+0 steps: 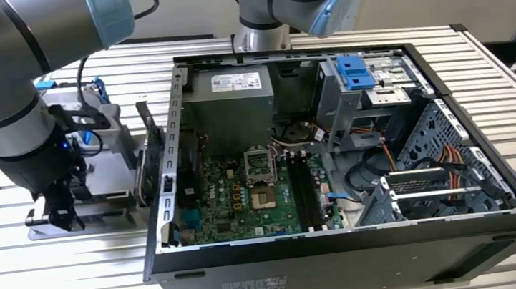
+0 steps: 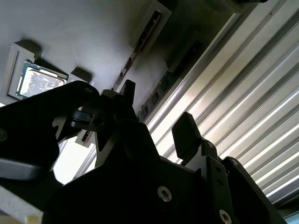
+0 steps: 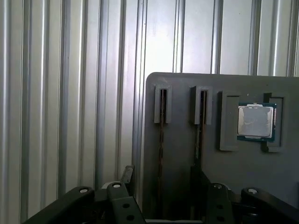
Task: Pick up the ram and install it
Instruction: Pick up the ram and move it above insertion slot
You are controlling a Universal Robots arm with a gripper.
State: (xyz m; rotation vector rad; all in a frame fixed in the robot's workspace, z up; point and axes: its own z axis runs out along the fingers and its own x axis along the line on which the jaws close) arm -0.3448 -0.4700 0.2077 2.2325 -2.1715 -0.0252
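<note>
Near the side edge of the grey tray point(image 3: 233, 158), in the slot closest to the bare slatted table point(image 3: 70, 93), the ram point(image 3: 161, 140) stands on its long thin edge. A second stick point(image 3: 202, 140) stands the same way in the next slot. A processor chip point(image 3: 255, 122) lies flat in a pocket toward the tray's opposite side. Keeping the sticks upright looks meant to leave both flat faces free for a pinch from above.

The ram's long axis runs along its slot, parallel to the tray's side edge and to the table's slats. One end sits in the raised guide near the tray's end edge, and the other runs back beneath the gripper point(image 3: 164, 186). The jaws stand wide apart with nothing between them, seemingly lined up either side of the ram.

In the exterior view the tray rests on the table beside the open computer case point(image 1: 335, 143), at the exterior view's left.
</note>
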